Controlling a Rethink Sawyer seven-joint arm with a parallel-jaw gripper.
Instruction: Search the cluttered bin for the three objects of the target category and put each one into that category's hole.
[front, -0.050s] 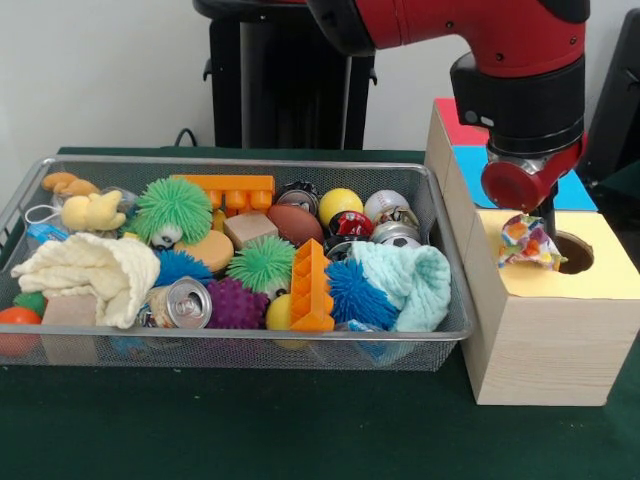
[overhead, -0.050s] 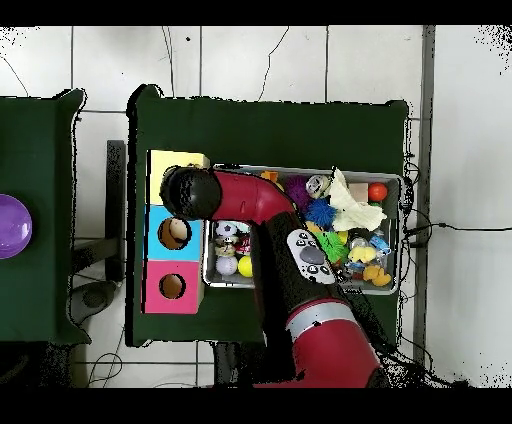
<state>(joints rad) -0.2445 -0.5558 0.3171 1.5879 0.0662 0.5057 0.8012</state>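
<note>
A crumpled wrapper hangs pinched in the gripper (front, -0.050s: 540, 235), just left of the yellow hole (front, -0.050s: 574, 253), nearly over it.

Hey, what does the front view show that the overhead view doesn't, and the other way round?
Front only: the gripper holding a multicolored crumpled wrapper beside the yellow box's hole. Overhead only: the blue box's hole, the pink box's hole, and a purple bowl on a side table. Both: the wire bin of clutter and the red arm.
</note>
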